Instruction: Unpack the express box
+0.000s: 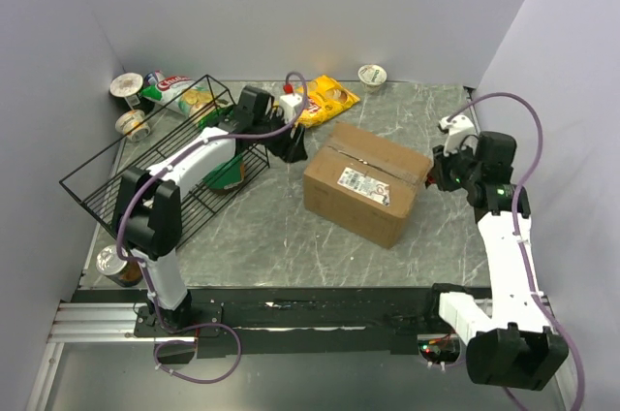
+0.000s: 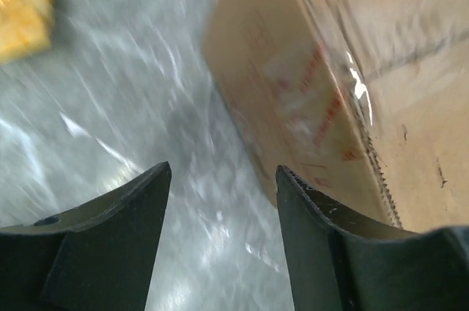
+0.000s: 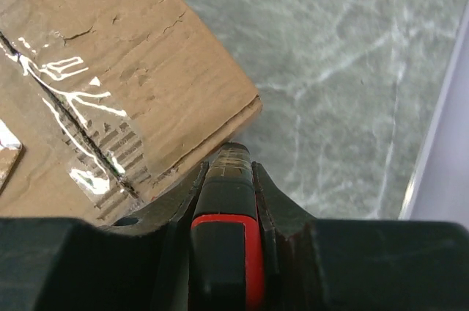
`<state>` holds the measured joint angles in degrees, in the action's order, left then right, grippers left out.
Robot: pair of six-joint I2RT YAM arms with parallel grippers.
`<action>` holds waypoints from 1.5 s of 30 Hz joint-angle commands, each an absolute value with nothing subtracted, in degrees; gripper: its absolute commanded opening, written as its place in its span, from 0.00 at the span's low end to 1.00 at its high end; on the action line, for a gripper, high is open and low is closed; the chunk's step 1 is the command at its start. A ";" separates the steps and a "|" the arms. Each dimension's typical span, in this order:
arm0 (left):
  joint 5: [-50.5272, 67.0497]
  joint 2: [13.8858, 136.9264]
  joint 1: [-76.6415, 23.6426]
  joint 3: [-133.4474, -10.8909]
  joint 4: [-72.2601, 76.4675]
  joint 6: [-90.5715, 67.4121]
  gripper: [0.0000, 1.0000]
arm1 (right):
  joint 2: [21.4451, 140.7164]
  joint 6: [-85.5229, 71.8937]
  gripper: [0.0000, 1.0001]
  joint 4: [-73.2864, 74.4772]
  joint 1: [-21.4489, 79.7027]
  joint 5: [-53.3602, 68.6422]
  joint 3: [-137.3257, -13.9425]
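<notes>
with the right gripper (image 3: 227,168) clamping a red-and-black tool (image 3: 223,252) at the express box (image 1: 363,183) corner and left gripper (image 2: 223,170) released, the unbraced box may skid.

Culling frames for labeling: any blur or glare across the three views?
Left wrist: motion-smeared, express box and yellow packet soft. Right wrist: sharp, glare on the box's clear tape, black-and-red tool in the right gripper crisp. Top external: sharp, even light, soft shadows.

Table (image 1: 291,237): express box (image 1: 363,183), basket (image 1: 102,200), perhaps snacks (image 1: 327,99)
</notes>
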<state>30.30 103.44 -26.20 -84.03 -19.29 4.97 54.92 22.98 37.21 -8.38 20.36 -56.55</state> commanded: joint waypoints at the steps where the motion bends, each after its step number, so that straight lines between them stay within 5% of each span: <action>1: 34.44 100.02 -27.77 -81.92 -23.64 11.34 0.66 | 56.59 19.16 0.00 29.45 -2.64 19.25 -57.66; 6: 40.78 97.56 -30.58 -79.01 -27.06 16.77 0.66 | 59.94 19.42 0.00 27.69 2.00 19.69 -58.27; 20: 33.14 90.62 -30.15 -75.23 -45.69 35.57 0.64 | 74.27 16.97 0.00 22.24 3.61 20.22 -68.38; 28: 34.09 92.79 -28.30 -95.34 -60.38 44.39 0.70 | 68.21 3.81 0.00 23.56 -9.65 21.51 -70.93; 38: 40.16 107.74 -29.62 -109.15 -27.99 10.42 0.77 | 58.02 -9.93 0.00 10.93 -15.12 38.93 -61.63; 45: 44.29 116.10 -29.71 -113.38 -22.76 3.78 0.76 | 55.81 -12.98 0.00 3.36 -18.36 45.16 -54.69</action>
<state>39.48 114.96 -29.45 -110.08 -29.32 11.20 56.18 -7.99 12.14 -15.59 38.81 -57.39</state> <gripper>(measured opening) 0.758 0.320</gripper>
